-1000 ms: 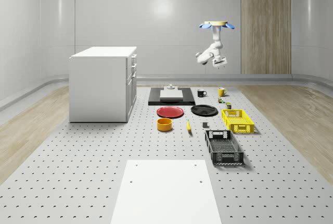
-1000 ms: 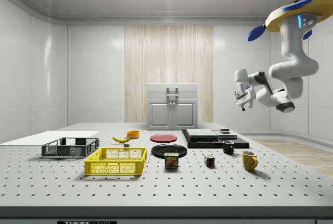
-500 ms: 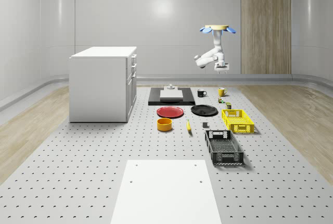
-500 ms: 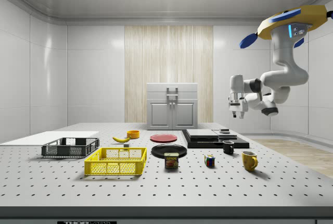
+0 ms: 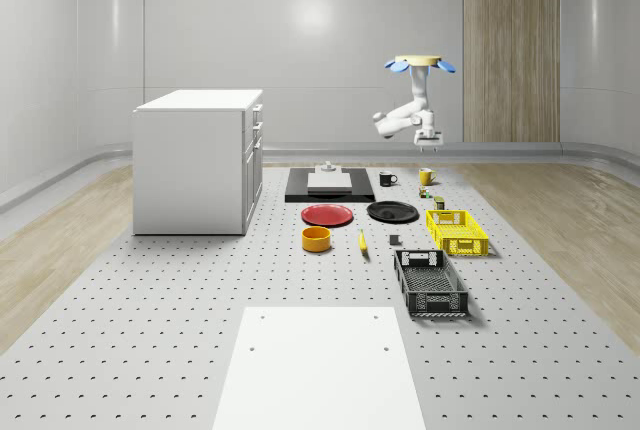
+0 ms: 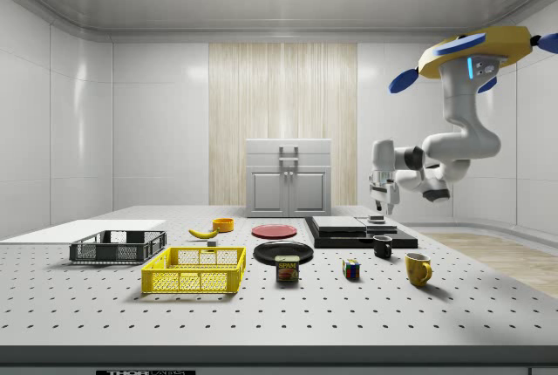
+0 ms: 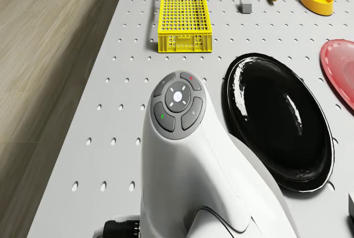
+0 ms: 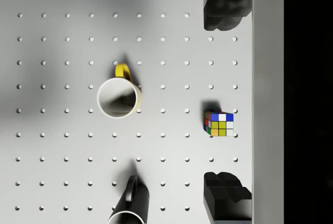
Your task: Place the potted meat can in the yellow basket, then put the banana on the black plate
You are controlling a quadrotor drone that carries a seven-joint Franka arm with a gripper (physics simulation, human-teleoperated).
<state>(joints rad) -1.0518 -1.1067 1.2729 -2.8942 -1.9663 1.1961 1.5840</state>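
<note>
With its gripper spread and empty, the drone is hovering above the table's far end, leaving the meat can outside the yellow basket and the banana off the black plate.

The setting was a laboratory test room: a perforated optical-breadboard table, bare grey wall panels, and a white cabinet.

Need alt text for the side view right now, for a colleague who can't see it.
The drone hovers above the side view's right end of the table, its gripper hanging open and empty over the black mug. The potted meat can stands between the yellow basket and a Rubik's cube.
</note>
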